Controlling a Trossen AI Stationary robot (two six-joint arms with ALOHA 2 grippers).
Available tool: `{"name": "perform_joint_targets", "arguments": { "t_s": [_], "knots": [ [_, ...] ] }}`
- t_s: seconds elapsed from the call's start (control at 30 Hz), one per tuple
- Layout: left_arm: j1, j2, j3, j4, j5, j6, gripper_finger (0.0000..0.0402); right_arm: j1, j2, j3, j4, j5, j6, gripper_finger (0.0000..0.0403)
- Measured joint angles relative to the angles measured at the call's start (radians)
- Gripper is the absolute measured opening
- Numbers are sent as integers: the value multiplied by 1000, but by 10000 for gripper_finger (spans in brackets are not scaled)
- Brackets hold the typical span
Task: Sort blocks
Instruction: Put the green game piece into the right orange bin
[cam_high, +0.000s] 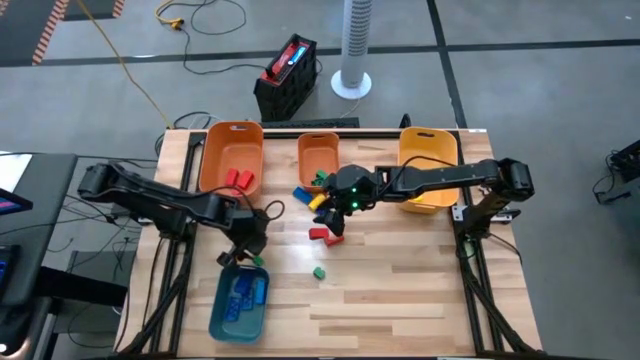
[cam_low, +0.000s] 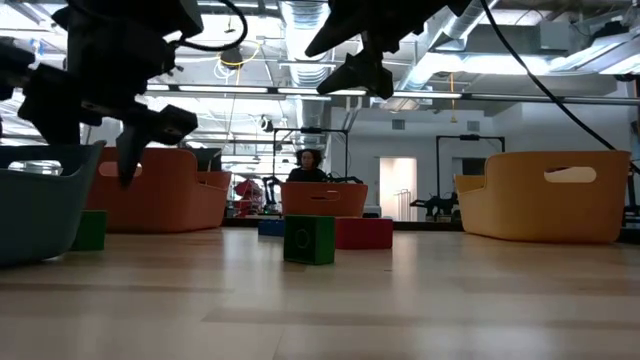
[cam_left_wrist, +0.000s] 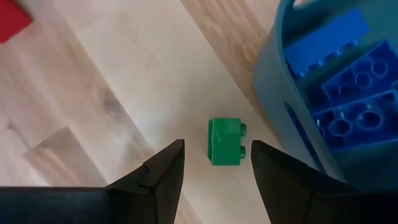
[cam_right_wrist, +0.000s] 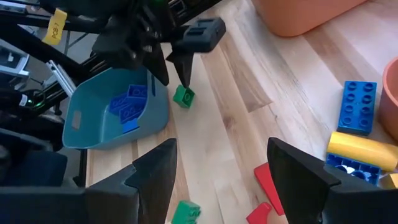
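My left gripper (cam_high: 249, 250) (cam_left_wrist: 217, 144) is open and hovers above a small green block (cam_left_wrist: 225, 142) (cam_high: 256, 260), which lies on the table next to the teal bin (cam_high: 225, 320). The bin holds several blue blocks (cam_left_wrist: 348, 93). In the low view this gripper (cam_low: 127, 150) hangs clear of the table. My right gripper (cam_high: 336, 218) (cam_right_wrist: 222, 143) is open and raised over the loose blocks at the table's middle: blue (cam_high: 303, 193), yellow (cam_high: 320, 201), red (cam_high: 320, 235). Another green block (cam_high: 319, 271) lies nearer the front.
A large orange bin (cam_high: 215, 150) with red blocks (cam_high: 240, 180) stands at the far left. A small orange bin (cam_high: 318, 150) sits at the far middle, a yellow bin (cam_high: 430, 150) at the far right. A person (cam_low: 310, 165) sits in the room beyond.
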Motion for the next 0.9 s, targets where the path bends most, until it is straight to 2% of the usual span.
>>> {"name": "perform_joint_targets", "arguments": {
  "t_s": [0.7,0.8,0.9],
  "knots": [
    [-25,197,0,50,15,-13,177,0,0,0,-3,0,0,260],
    [-25,197,0,56,14,-15,165,0,0,0,-4,1,0,260],
    [-25,197,0,74,14,-37,136,-2,0,0,-5,1,1,260]
  ]
}}
